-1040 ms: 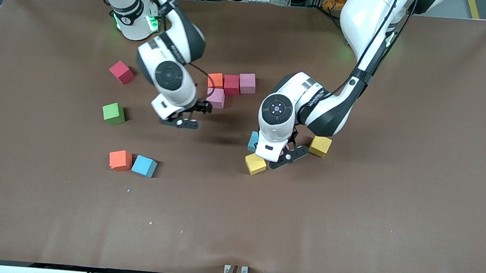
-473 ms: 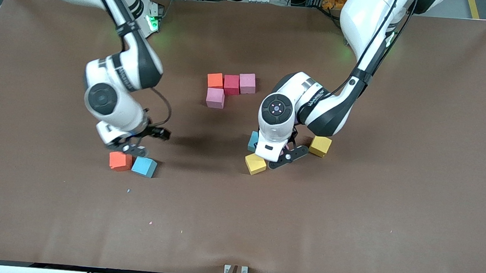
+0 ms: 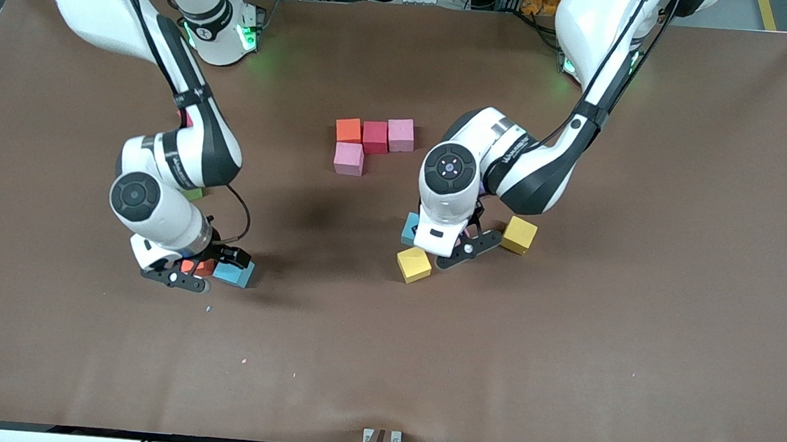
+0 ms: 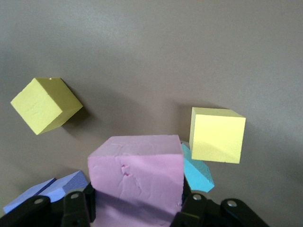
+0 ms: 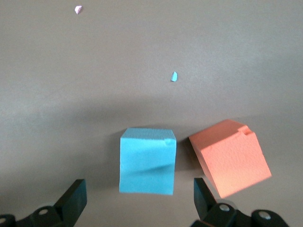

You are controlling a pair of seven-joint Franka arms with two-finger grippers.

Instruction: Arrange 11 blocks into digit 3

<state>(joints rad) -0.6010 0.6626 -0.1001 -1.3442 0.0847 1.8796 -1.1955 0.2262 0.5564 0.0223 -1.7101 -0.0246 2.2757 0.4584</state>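
While the left hand (image 4: 137,208) grips a pink block (image 4: 137,182), yellow blocks (image 4: 218,135) lie near it on the tabletop (image 3: 567,333). At about eight o'clock from the block cluster, the right hand (image 5: 137,198) hangs with fingers spread over a blue block (image 5: 147,161).

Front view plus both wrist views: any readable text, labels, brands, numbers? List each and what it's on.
Left arm's forearm: dark lettering on the white cover, too small and tilted to read.
Right arm's forearm: the same kind of lettering, also unreadable.
Blocks, such as the pink block in the left wrist view and the blue block in the right wrist view: plain faces, no marks.
Table: no text.
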